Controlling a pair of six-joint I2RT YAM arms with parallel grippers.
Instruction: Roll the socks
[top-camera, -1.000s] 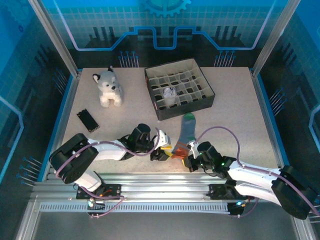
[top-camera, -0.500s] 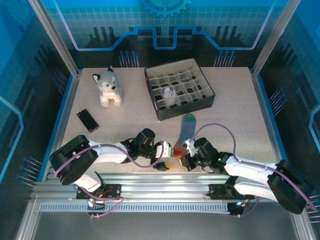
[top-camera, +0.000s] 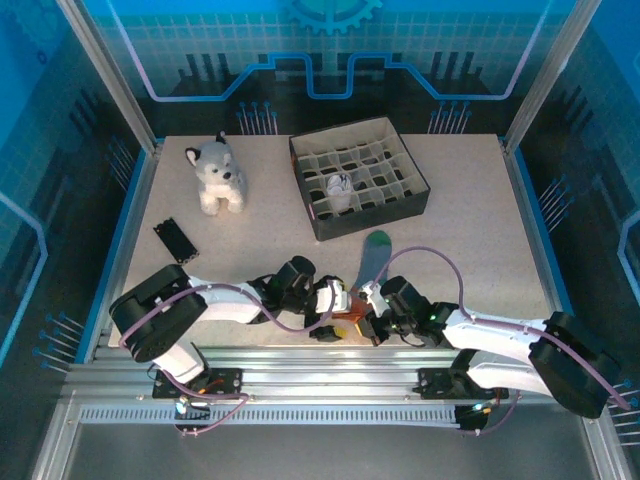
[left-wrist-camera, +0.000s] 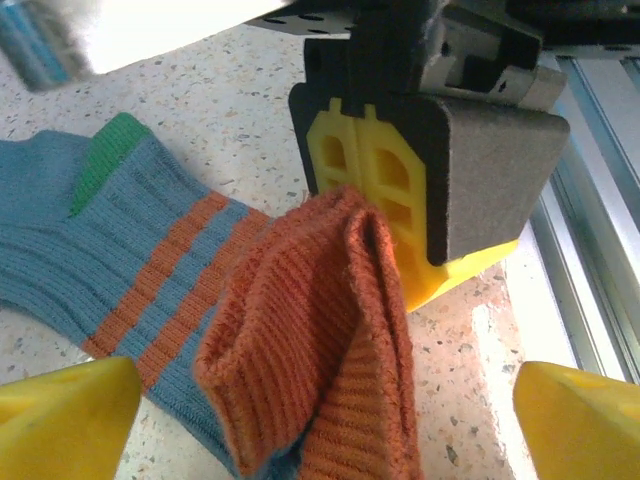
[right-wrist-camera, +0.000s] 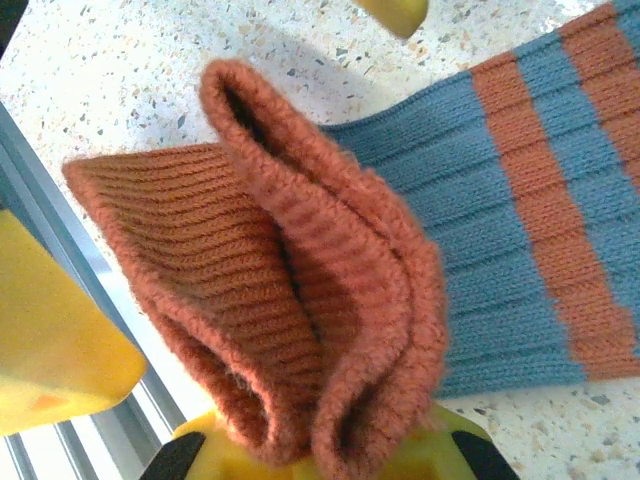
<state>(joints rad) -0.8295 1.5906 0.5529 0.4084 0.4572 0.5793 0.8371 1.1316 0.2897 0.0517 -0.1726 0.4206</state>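
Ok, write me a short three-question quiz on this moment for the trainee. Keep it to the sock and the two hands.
1. True or false: the left hand is shut on the orange cuff of the grey-blue sock.
2. What does the right hand hold? A: the orange cuff. B: the husky toy. C: the divided box.
3. Fill in: the sock's toe, at the end away from the arms, is ____.

Key: 1 false, its fingers stand wide apart on either side of the cuff; 2 A; 3 green.
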